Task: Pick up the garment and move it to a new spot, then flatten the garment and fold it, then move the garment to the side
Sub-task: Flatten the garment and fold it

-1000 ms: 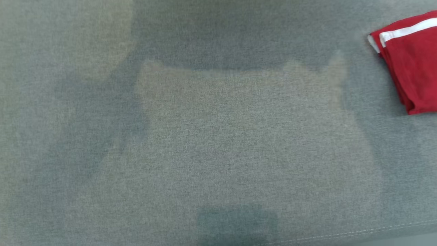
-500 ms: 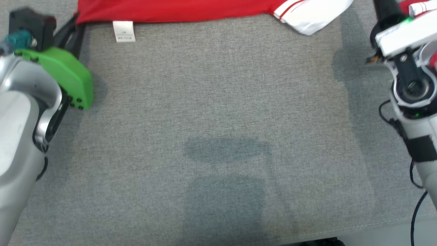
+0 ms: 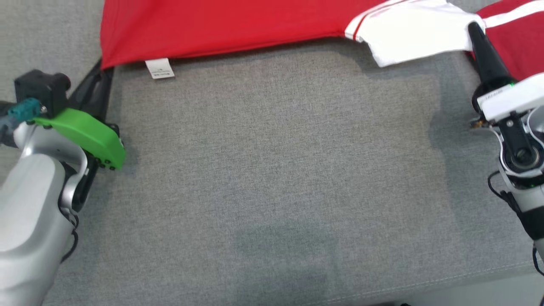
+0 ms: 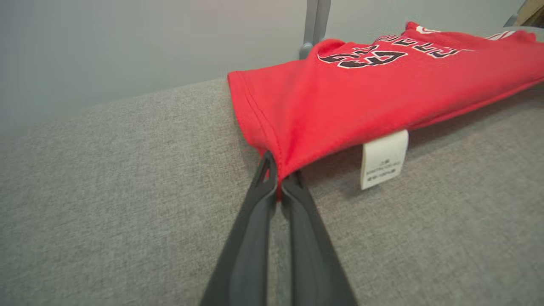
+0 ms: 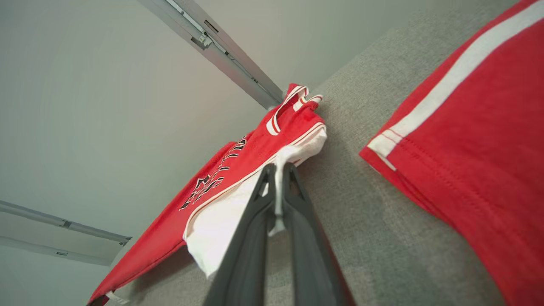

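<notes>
1. Across the grey cushion, the red garment is stretched between my two claws along the far edge of the head view.
2. My left gripper is clamped on a red hem corner, with its dark fingers pressed together and cloth pinched between them.
3. A white care label hangs from the hem just beside that grip.
4. My right gripper is closed on the white sleeve, a fold of white cloth caught between its fingers.
5. Black-and-white lettering on the garment faces up.
6. A second red piece with a white stripe lies on the cushion just beside my right gripper, on my right.
</notes>
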